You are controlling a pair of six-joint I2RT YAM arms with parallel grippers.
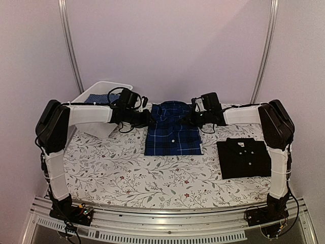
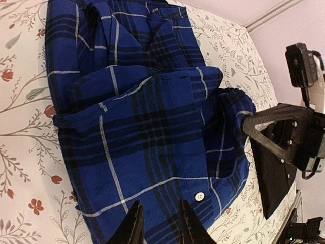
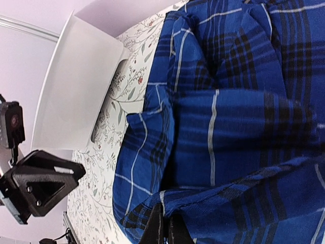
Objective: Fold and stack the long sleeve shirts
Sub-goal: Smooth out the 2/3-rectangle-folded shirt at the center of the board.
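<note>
- The plaid shirt (image 1: pixel 172 130) lies toward the far middle of the worktop (image 1: pixel 127 175), narrowed to a rough rectangle with its collar at the far end. An arm reaches in at each of its far corners.
- The right fingers (image 3: pixel 161 230) are closed together, pinching a fold at the shirt's edge.
- The left fingers (image 2: pixel 136 227) stand slightly apart at the opposite edge, with plaid cloth showing between them. I cannot tell whether they are gripping it.
- The black shirt (image 1: pixel 245 157) sits folded flat to the right, well apart from the plaid one.
- The step in hand looks like taking hold of the collar end for the crosswise fold.
- The next move probably calls for a sure grip on the left. Both corners would then rise evenly and come toward the near hem, so the layers do not slip, before the shirt is stacked on the black one.
- The worktop wears a pale cloth printed with leaves and small red flowers.
- A white bin (image 1: pixel 114 87) holding some blue cloth sits at its far left.
- Behind are plain pale walls and two slanting metal poles (image 1: pixel 71 46).
</note>
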